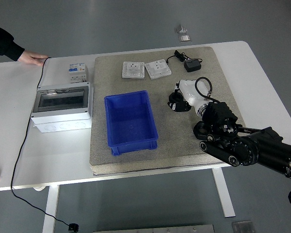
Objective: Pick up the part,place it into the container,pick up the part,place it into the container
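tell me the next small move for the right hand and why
Probably lift a little and start carrying left toward the blue bin. The right hand sits at the small black part on the grey mat, just right of the bin, which looks empty. Whether the fingers have closed on the part is not clear, so confirm the grasp first.
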Robot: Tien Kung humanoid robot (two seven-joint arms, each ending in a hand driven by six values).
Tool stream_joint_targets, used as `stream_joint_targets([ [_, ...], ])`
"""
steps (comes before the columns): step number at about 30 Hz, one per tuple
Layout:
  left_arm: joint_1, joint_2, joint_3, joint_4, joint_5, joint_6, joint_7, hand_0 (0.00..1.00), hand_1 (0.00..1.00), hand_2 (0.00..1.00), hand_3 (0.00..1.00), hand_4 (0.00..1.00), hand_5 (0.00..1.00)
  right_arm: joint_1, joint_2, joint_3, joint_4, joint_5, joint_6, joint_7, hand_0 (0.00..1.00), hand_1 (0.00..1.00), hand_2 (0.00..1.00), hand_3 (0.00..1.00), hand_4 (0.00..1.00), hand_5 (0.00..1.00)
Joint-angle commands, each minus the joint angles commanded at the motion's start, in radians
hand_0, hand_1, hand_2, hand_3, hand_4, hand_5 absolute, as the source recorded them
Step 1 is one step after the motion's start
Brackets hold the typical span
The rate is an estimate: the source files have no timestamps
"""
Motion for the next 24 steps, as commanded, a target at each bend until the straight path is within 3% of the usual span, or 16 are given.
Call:
stream_joint_targets([
  [1, 0.0, 0.0, 0.0, 0.0, 0.001, 0.0, 0.0, 0.661, 0.672, 0.699, 0.624, 0.64, 0.656, 0.0, -0.001, 0.003, -0.001, 0.001, -0.002, 0.001, 0.76, 0.701, 0.643, 0.305, 0.747, 0.394],
  [2, 0.0, 0.0, -0.001, 0.0, 0.002, 0.0, 0.0, 0.66, 0.672, 0.699, 0.623, 0.639, 0.656, 0.0, -0.002, 0.005, -0.003, 0.003, -0.004, 0.003, 0.761, 0.704, 0.66, 0.371, 0.747, 0.397],
  [7, -0.002, 0.001, -0.007, -0.001, 0.013, 0.0, 0.004, 0.66, 0.672, 0.699, 0.623, 0.639, 0.656, 0.005, 0.002, -0.002, -0.022, 0.029, -0.001, 0.008, 0.761, 0.704, 0.66, 0.371, 0.747, 0.397],
  [8, -0.002, 0.001, -0.008, -0.001, 0.015, 0.0, 0.005, 0.659, 0.671, 0.698, 0.622, 0.638, 0.656, 0.006, 0.004, -0.006, -0.027, 0.035, 0.003, 0.006, 0.776, 0.74, 0.769, 0.78, 0.747, 0.389],
  [13, 0.0, 0.0, -0.009, -0.001, 0.019, 0.001, 0.005, 0.659, 0.671, 0.698, 0.622, 0.638, 0.656, 0.006, 0.011, -0.018, -0.036, 0.057, 0.036, -0.007, 0.776, 0.74, 0.769, 0.78, 0.747, 0.389],
  [14, 0.001, 0.0, -0.009, -0.001, 0.018, 0.001, 0.004, 0.658, 0.672, 0.698, 0.621, 0.638, 0.657, 0.005, 0.011, -0.017, -0.034, 0.058, 0.042, -0.009, 0.789, 0.76, 0.819, 0.927, 0.76, 0.383],
  [24, 0.001, -0.001, -0.007, 0.0, 0.018, 0.003, 0.0, 0.657, 0.672, 0.697, 0.62, 0.636, 0.656, -0.001, -0.005, 0.036, 0.037, 0.032, 0.067, -0.027, 0.794, 0.772, 0.831, 0.956, 0.806, 0.42],
])
